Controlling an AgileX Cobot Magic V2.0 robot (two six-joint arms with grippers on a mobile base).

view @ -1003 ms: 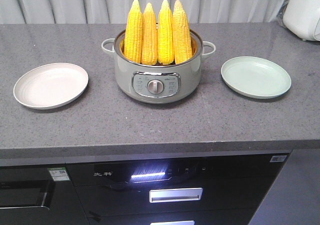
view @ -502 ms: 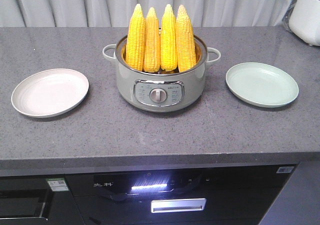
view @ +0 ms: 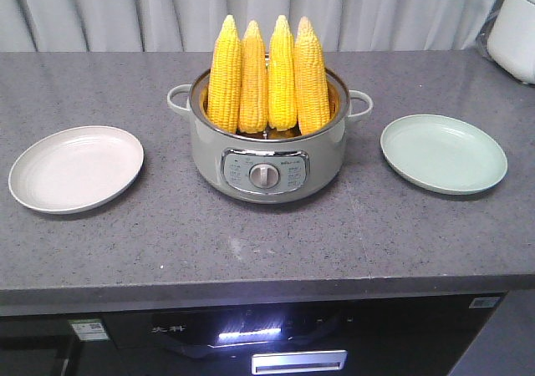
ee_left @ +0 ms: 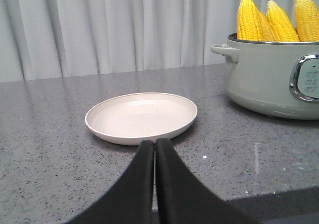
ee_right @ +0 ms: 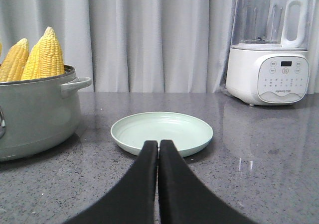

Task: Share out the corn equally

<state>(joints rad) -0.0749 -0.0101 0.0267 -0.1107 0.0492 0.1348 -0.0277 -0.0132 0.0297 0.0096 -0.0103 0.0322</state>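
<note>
Four cobs of corn (view: 266,75) stand upright, tips up, side by side in the grey-green pot (view: 267,154), leaning on its rim. None lies on a plate yet. The pot sits on the speckled grey counter (view: 251,234), ahead and to the right of my left gripper (ee_left: 154,142) and ahead and to the left of my right gripper (ee_right: 158,143).

My left gripper's fingers are pressed together with only a thin seam between them and nothing in them. The cream plate (ee_left: 141,117) lies straight ahead of them, near the tips, bare.

My right gripper's fingers are likewise pressed together around nothing. The pale green plate (ee_right: 162,132) lies straight ahead of them, also bare. Further ahead and to the right of those fingers stands a white appliance (ee_right: 271,50) with a clear jug on top. A grey curtain (ee_right: 149,35) hangs behind the counter.
</note>
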